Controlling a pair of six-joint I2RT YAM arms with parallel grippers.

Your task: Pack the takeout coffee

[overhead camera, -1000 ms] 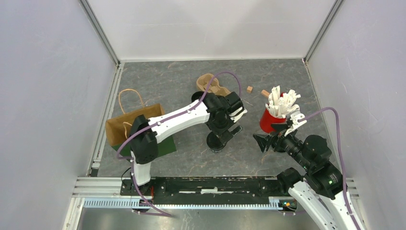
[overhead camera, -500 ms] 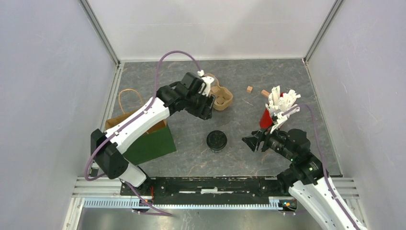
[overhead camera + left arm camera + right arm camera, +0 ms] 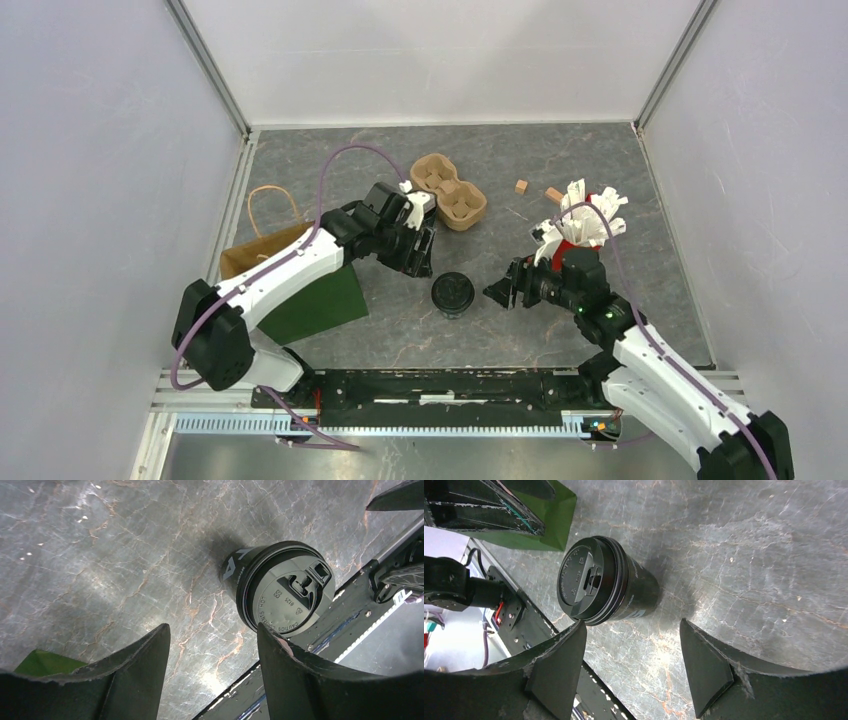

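Black takeout coffee (image 3: 285,592), round plastic lid, upright; left tool (image 3: 212,642), right tool (image 3: 633,630) agape, empty.

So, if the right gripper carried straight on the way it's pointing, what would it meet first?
Most likely the takeout coffee: the right gripper, jaws open, points at the upright cup just ahead, nothing between. Its height relative to the cup is unclear.

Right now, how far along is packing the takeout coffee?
Done: the lid is on the takeout coffee, which stands upright on the table. In hand: nothing yet. The left gripper and right gripper are both open and empty, one on each side of the cup. Left: grasp the cup and put it in the paper bag at the left.
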